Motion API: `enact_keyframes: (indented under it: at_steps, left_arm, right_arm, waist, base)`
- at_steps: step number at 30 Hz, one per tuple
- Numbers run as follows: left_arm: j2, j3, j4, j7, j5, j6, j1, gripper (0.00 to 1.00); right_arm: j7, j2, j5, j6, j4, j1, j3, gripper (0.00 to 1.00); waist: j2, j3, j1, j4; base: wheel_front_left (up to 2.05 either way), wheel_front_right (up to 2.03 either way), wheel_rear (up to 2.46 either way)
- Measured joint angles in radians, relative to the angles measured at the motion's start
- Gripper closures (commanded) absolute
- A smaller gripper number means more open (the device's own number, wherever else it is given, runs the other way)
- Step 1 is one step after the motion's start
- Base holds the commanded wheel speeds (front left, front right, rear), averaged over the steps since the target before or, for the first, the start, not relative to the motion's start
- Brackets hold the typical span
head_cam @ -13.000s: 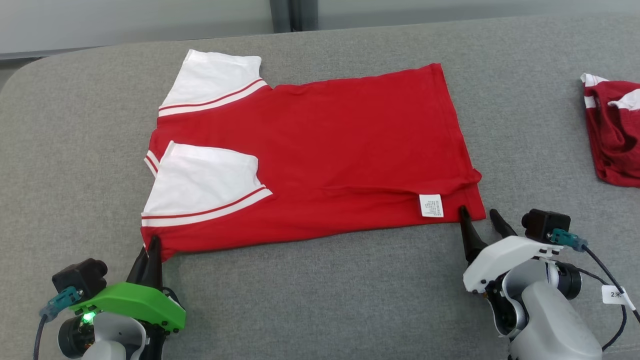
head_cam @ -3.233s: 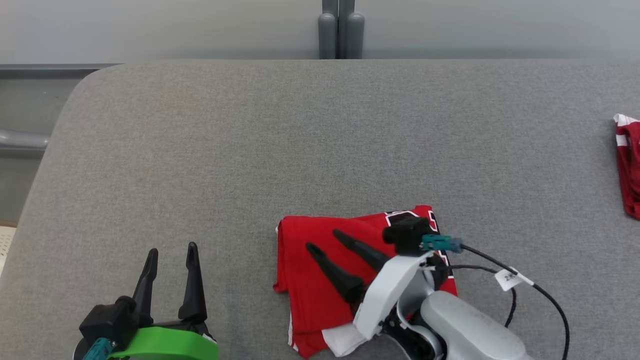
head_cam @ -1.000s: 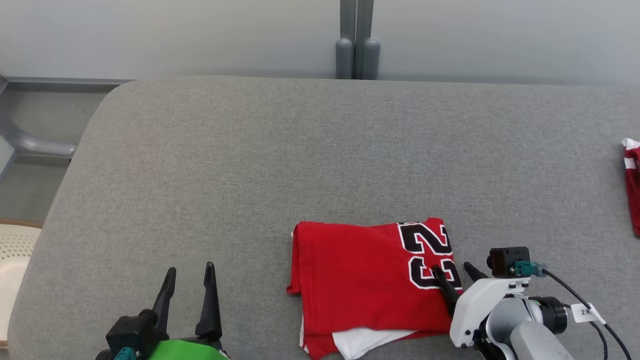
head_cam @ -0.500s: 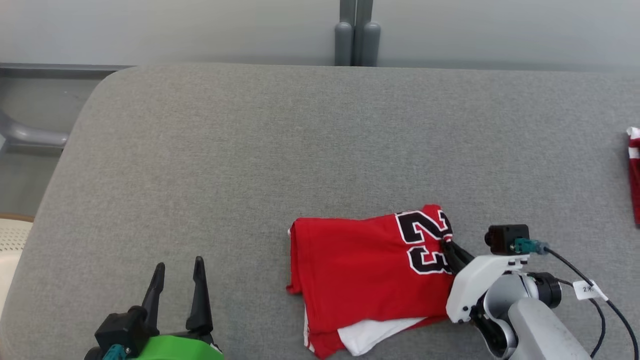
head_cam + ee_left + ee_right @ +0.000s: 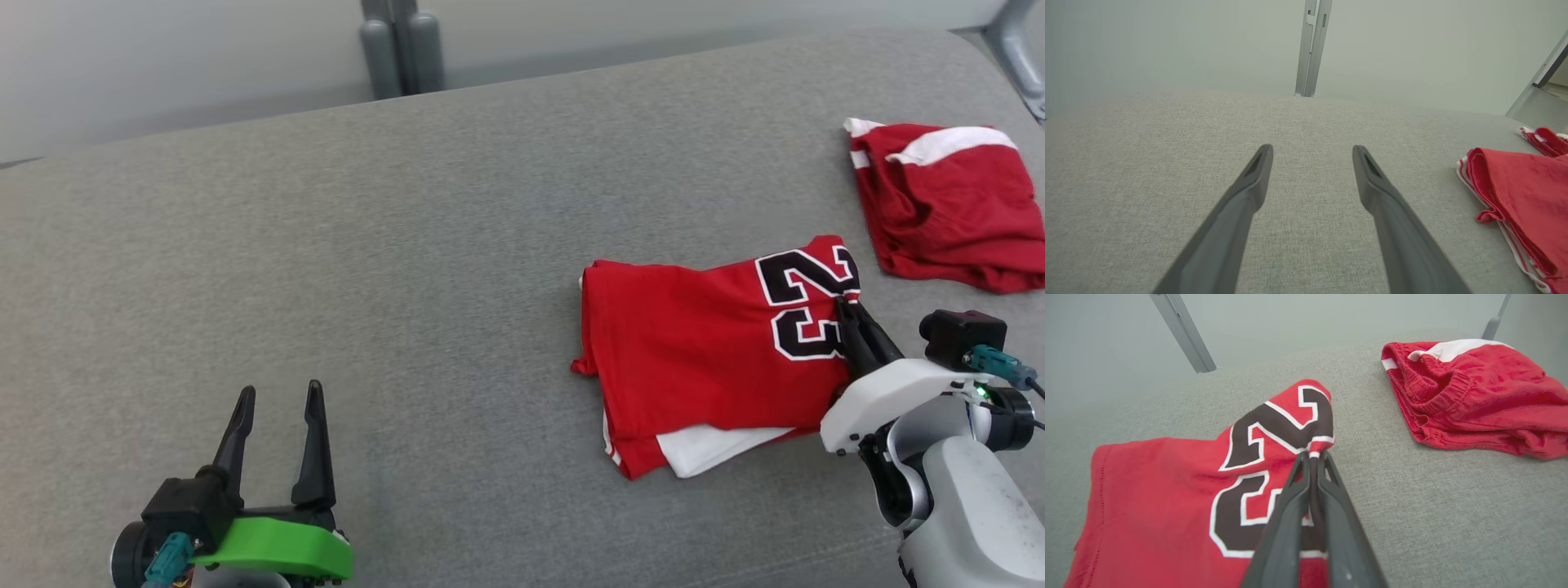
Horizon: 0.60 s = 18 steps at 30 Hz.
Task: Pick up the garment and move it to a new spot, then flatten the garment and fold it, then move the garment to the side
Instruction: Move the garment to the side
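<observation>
The folded red jersey with black-and-white numerals [image 5: 702, 359] lies on the grey fabric-covered bench [image 5: 367, 245], right of centre. It is near the second crumpled red-and-white garment [image 5: 939, 204] but not touching it. My right end effector [image 5: 853, 314] is clenched on the jersey's right edge at the numerals, pinching up a ridge of cloth. My left end effector [image 5: 279, 392] is released, holds nothing, and sits well apart from the jersey. I judge the fabric light, soft and limp, so a one-edge pinch may let the folded layers slide apart. I cannot tell whether the pinch takes every layer. Grip through the whole stack and drag low.
</observation>
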Motion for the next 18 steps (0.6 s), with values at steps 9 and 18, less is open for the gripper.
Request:
enact_keyframes:
  at_steps: [9, 18]
  left_arm:
    - [0.035, -0.014, -0.020, 0.027, 0.038, 0.005, -0.042, 0.00]
    - [0.040, -0.018, -0.011, 0.032, 0.035, 0.004, -0.059, 0.00]
  right_arm:
    - [-0.060, 0.050, -0.017, 0.000, -0.019, 0.003, -0.044, 1.00]
    - [-0.081, 0.064, -0.043, 0.000, 0.021, -0.124, -0.053, 1.00]
  waist:
    - [0.0000, 0.048, 0.0000, -0.179]
    - [0.0000, 0.096, 0.0000, -0.222]
  base:
    - [0.00, 0.00, 0.00]
    - [0.00, 0.00, 0.00]
